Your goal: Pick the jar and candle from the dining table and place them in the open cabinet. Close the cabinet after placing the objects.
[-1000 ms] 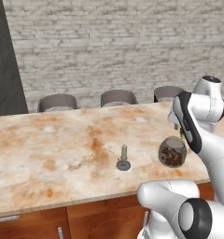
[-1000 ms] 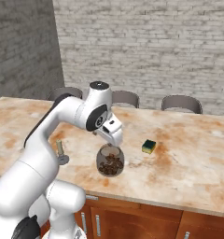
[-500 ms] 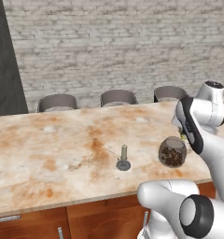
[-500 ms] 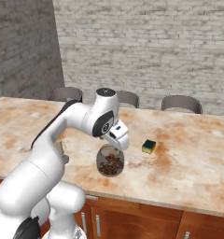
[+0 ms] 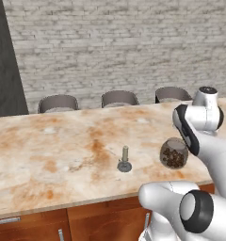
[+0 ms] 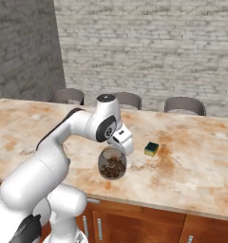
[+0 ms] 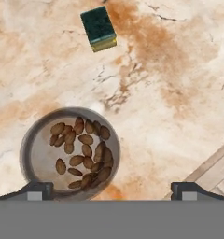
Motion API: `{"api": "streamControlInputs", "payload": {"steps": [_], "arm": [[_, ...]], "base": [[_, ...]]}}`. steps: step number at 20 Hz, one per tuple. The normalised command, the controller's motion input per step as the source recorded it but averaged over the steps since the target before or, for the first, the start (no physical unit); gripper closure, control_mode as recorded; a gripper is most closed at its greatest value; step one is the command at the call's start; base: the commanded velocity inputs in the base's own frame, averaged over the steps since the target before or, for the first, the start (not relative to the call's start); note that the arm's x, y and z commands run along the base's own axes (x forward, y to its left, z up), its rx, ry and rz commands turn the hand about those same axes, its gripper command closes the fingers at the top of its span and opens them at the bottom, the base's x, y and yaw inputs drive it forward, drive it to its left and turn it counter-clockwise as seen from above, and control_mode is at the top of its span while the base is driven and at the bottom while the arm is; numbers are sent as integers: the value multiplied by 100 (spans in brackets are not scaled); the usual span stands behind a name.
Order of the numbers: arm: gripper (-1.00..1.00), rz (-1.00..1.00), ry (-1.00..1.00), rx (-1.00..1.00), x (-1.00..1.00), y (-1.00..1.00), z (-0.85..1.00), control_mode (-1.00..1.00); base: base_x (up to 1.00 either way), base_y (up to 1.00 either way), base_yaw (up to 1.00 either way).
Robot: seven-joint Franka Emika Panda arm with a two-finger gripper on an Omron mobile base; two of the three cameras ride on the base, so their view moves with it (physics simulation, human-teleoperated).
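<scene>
The pincer point(image 7: 112, 190) is standing released, jaws spread wide, having swung a touch rightward since a second ago. The glass jar point(image 7: 69, 151) of brown lumps is sitting below its left fingertip point(image 7: 33, 190), near the marbled dining table point(image 5: 49, 155) front edge. Left of it the candle point(image 5: 125, 159) is standing upright amid open stone; beyond it a dark green block point(image 7: 99, 28) is lying apart.

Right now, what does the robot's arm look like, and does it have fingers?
The arm is glossy white, made of fat rounded tube segments with dark grey, nearly black rings and caps at the joints. No cables show, but a small light marking shows on a dark joint cap. Instead of fingers, the gripper has two small dark grey jaws with blocky, squared tips.
</scene>
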Motion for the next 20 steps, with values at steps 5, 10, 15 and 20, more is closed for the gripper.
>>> {"api": "streamControlInputs", "payload": {"steps": [5, 10, 15, 20], "arm": [[-100, -8, 0, -6, 24, -9, -23, -100], [-100, -7, 5, 0, 25, -9, -19, -100], [-100, -6, 3, 0, 21, -7, -16, -100], [-100, -4, 0, 1, 14, -2, -8, -100]], "base": [[0, 0, 0], [0, 0, 0], [0, 0, 0], [0, 0, 0]]}}
